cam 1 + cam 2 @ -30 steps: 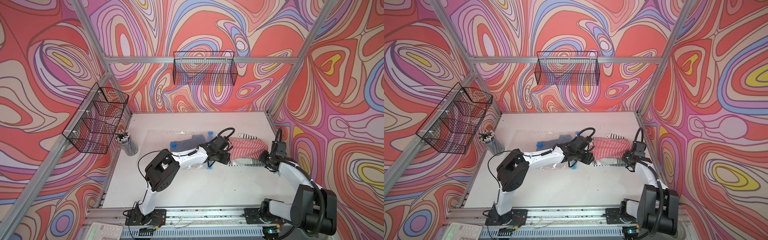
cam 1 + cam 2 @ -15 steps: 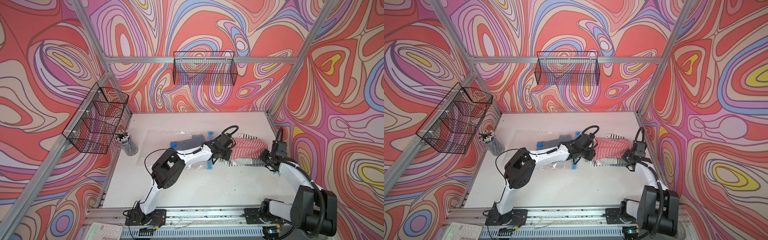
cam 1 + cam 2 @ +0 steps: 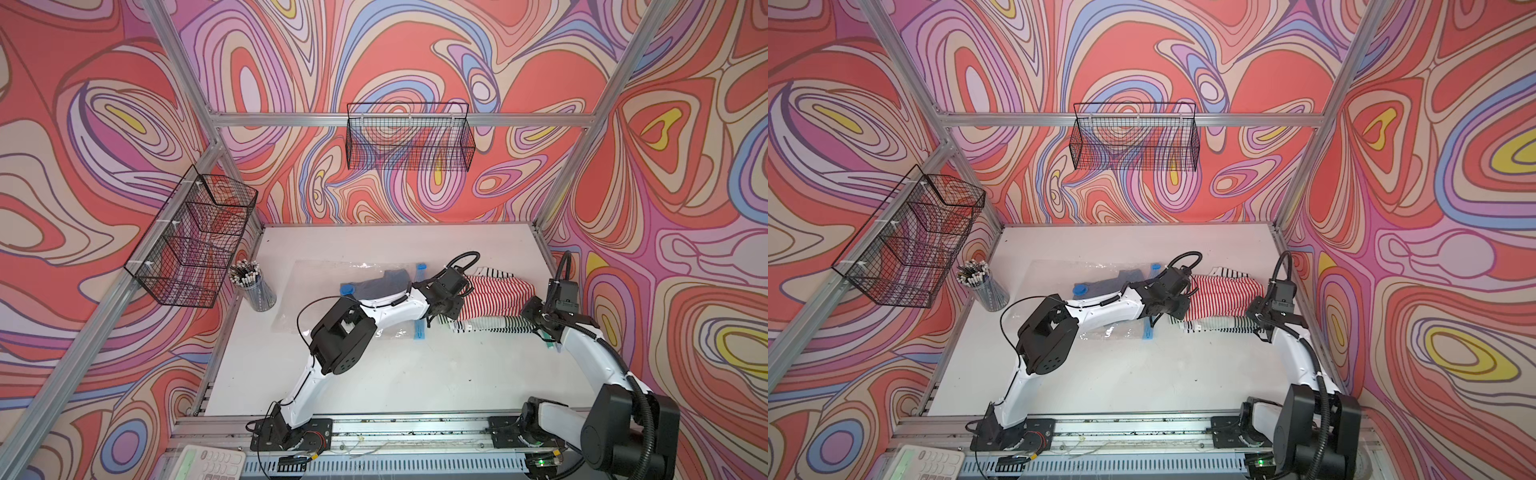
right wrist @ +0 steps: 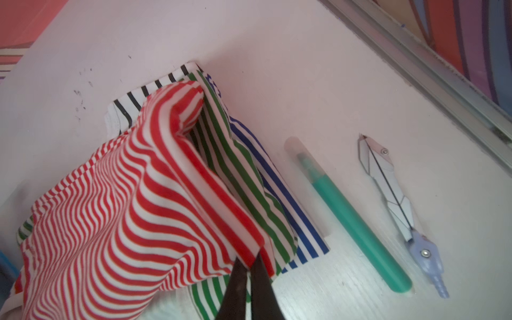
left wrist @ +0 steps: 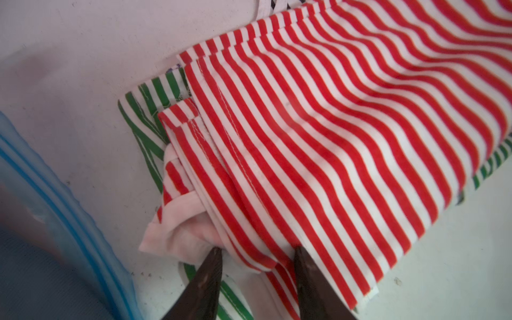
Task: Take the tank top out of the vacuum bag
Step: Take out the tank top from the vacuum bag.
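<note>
Two grippers, one white table (image 3: 374,374); contents as listed.

1. Tank top (image 3: 494,297), red-and-white striped. It lies outside the vacuum bag (image 3: 328,274), on the right arm's side of the table and between the two grippers. Bare table shows between it and the bag's light-blue zip strip (image 5: 55,199). It sits on top of a small pile of clothing: a green-striped garment (image 4: 243,177), a blue-striped garment (image 4: 277,177) and a black-striped garment (image 4: 133,102).
2. Vacuum bag. Clear plastic, lying flat mid-table under the left forearm, with its round blue valve cap (image 3: 348,288) facing up. A grey garment (image 3: 386,282) lies inside it.
3. Left gripper (image 5: 256,252). Its jaws are partly apart, with a bunched fold of the tank top's hem between the tips but not yet gripped, at the end nearest the zip strip.
4. Right gripper (image 4: 250,263). Its jaws are pinched tight on the opposite edge of the tank top, and the cloth rises in a ridge toward the tips.
5. Green pen (image 4: 352,219), lying just beside the blue-striped garment.
6. Silver folding tool (image 4: 388,188) with a lavender end, lying beside the pen near the table's side rail.
7. Pencil cup (image 3: 257,286), upright at the left edge of the table.
8. Wire basket (image 3: 409,137) on the back wall, and a divided wire basket (image 3: 195,241) on the left wall.
</note>
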